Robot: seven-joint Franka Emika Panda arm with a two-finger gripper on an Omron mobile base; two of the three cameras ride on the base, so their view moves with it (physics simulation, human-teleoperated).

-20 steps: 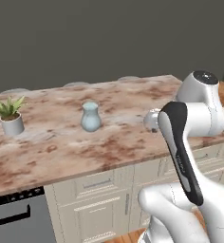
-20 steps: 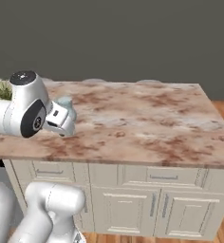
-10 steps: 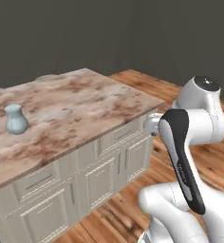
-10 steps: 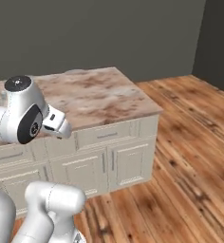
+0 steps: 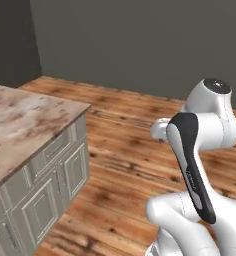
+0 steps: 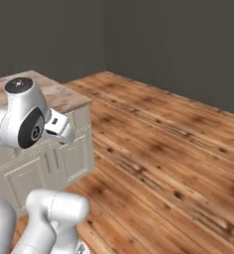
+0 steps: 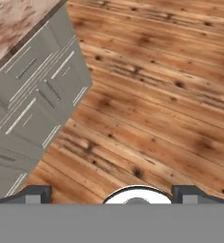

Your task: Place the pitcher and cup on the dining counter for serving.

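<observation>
The wood floor [image 6: 178, 149] takes most of the scene, its reddish planks running far to the dark grey walls [image 5: 140, 40].

The bench [image 5: 25, 125] stands at the left: a marbled red-brown and cream slab over cream cabinets [image 5: 45, 190] and drawers. In the left base view its corner reaches toward the middle; in the right base view the bench [image 6: 59, 99] lies behind the arm's upper joint. In the hand view, the bench [image 7: 14, 19] sits at the upper left with its drawer fronts [image 7: 33, 90] below. No pitcher or cup stands on the part of the slab in view.

The arm [image 5: 195, 165] is folded up near the base, over the floor and right of the bench.

The tool [image 7: 111, 193] hangs over bare floor; its two dark tips stand well apart with nothing between them.
</observation>
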